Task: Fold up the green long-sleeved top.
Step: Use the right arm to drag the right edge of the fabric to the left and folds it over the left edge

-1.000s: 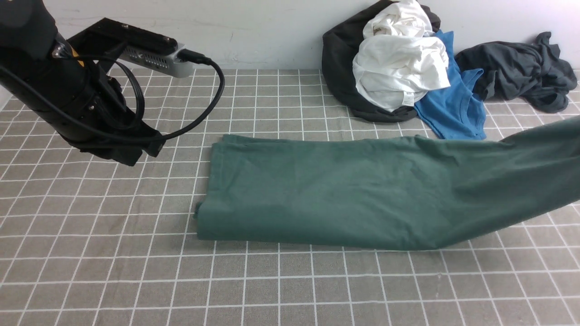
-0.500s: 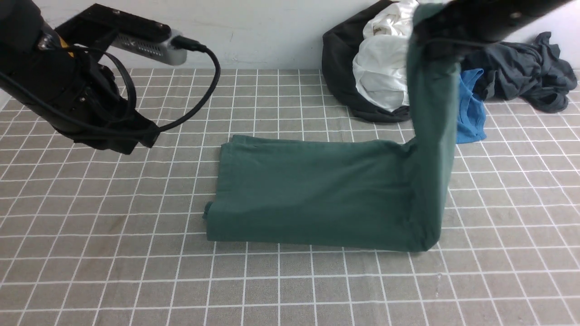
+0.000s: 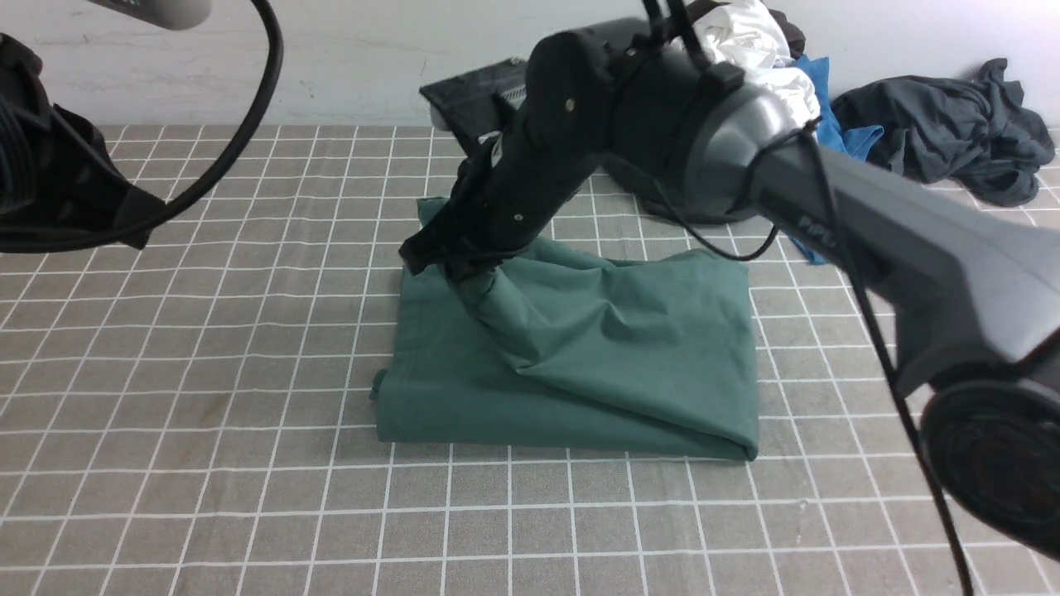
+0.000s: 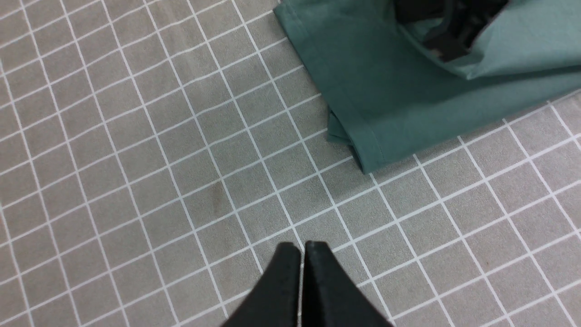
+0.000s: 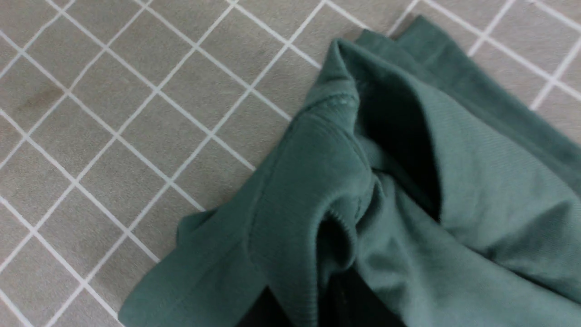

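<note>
The green long-sleeved top (image 3: 580,372) lies in the middle of the checked cloth, folded into a compact block with a loose upper layer slanting across it. My right gripper (image 3: 451,263) reaches over from the right and is shut on the top's ribbed edge, holding it just above the top's far left corner. In the right wrist view the green fabric (image 5: 317,195) bunches round the gripper (image 5: 324,290) and hides most of its fingers. My left gripper (image 4: 302,247) is shut and empty, hovering over bare cloth to the left of the top (image 4: 386,91).
A heap of white (image 3: 745,50), blue (image 3: 828,108) and black garments sits at the back behind the right arm. A dark grey garment (image 3: 952,132) lies at the back right by the wall. The checked cloth (image 3: 248,497) covers the whole table.
My right arm has swung in from the right, lifting the top's right end and carrying it over onto the left half. The left arm has drawn back to the left.
</note>
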